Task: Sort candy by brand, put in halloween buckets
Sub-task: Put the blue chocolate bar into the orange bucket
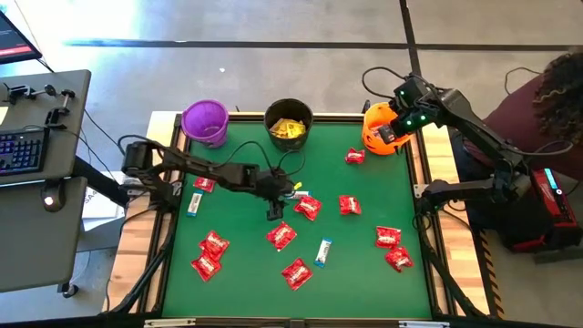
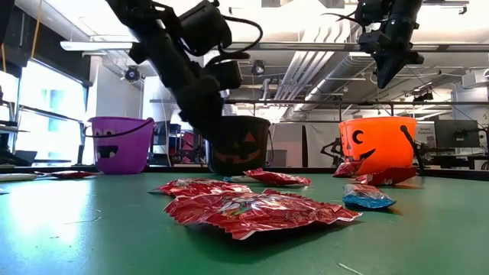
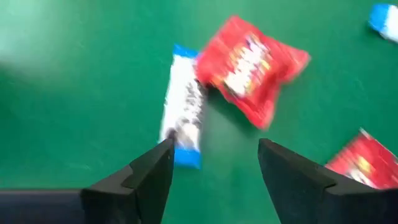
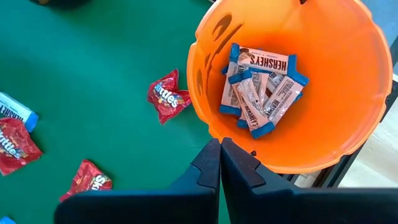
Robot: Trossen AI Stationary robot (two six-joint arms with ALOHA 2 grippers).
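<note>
The left gripper, jaws apart, hangs by a white-and-blue bar. The right gripper, jaws together, is over the orange bucket.

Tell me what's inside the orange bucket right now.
The orange bucket holds a small heap of white-and-blue Hershey's bars, seen past the shut right pincer. No red or yellow packets show; anything beneath the heap is covered.

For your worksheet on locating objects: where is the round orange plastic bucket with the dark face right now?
In the high view, the round orange plastic bucket stands at the green table's far right corner, right of the black bucket, under the shut right gripper.
</note>
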